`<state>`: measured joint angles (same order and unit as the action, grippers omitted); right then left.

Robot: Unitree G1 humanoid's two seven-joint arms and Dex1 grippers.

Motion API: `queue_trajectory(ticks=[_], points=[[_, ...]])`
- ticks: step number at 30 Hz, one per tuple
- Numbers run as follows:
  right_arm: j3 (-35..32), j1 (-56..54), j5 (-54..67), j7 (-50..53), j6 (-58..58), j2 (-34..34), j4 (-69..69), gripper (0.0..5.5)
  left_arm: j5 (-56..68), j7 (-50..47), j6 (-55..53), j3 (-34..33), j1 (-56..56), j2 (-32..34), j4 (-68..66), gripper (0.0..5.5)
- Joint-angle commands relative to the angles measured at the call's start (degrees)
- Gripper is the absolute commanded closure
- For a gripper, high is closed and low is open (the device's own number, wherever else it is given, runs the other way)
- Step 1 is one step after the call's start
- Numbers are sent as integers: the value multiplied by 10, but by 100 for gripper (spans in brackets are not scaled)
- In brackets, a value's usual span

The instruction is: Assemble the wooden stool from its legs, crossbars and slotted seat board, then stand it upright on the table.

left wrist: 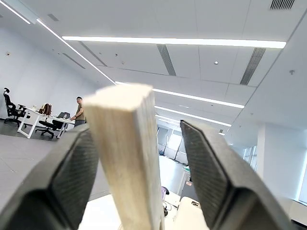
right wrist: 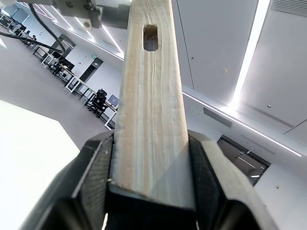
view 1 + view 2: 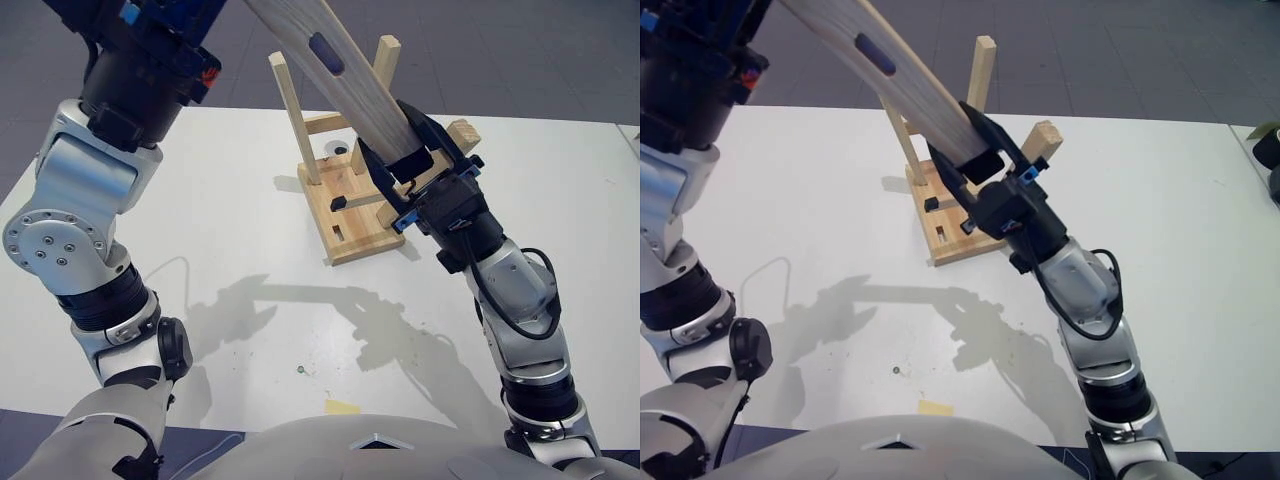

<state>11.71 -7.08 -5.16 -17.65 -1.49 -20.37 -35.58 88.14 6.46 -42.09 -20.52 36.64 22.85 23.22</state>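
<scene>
Right gripper (image 3: 405,150): fingers (image 2: 96,177) clamped on the lower end of the slotted leg (image 3: 330,55), held tilted above the seat board (image 3: 355,235), far centre on the table (image 3: 230,210). Left gripper (image 1: 139,139): fingers (image 1: 211,177) apart around the leg's upper end, gap on one side.

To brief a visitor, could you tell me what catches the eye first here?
A long slotted wooden leg slants above the table, clamped by the right gripper, its upper end inside the open left gripper. Beyond it, the seat board lies flat with upright legs fitted.
</scene>
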Motion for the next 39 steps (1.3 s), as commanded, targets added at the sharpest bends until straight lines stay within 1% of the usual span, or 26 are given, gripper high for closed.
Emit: queue_trajectory(ticks=[1,3,6,10,14,15,16,20,24,26,28,30,32,34,35,37,39], points=[[-2,5,6,-11,3,2,-10,343,45,-11,8,-6,20,22,-1,340],[-3,7,9,-14,2,2,-8,343,69,-11,7,-8,19,33,0,385],[-4,8,11,-18,-1,2,-4,343,95,-4,3,-5,12,50,5,431],[-4,7,11,-20,-3,6,0,344,107,9,3,1,4,68,17,437],[-1,7,8,-21,-3,10,3,344,82,17,9,8,7,80,18,438],[2,7,6,-22,-3,10,5,306,71,16,14,10,9,81,17,439],[3,8,5,-23,-2,11,7,301,62,11,21,9,13,81,12,440],[-3,12,13,-22,7,16,17,234,-12,-28,70,-9,51,81,-37,448],[-18,3,24,-19,18,20,23,172,-38,-58,112,-54,94,86,-107,448],[-45,-22,41,-3,33,32,21,140,-50,-62,126,-79,111,98,-135,448],[-95,-64,77,30,68,55,21,115,-89,-57,140,-91,117,117,-160,448],[-156,-114,113,64,104,62,27,84,-156,-48,154,-89,116,143,-189,448],[-219,-163,124,90,129,41,58,53,-276,-26,179,-53,93,187,-216,448],[-256,-179,103,102,154,4,108,20,-359,12,196,-25,62,212,-221,448],[-253,-170,81,93,167,-20,140,10,-400,32,205,-9,38,225,-217,448],[-235,-135,49,73,174,-51,203,10,-491,72,236,34,-10,248,-205,448],[-225,-104,47,61,178,-51,244,10,-523,95,243,55,-38,239,-192,448]])
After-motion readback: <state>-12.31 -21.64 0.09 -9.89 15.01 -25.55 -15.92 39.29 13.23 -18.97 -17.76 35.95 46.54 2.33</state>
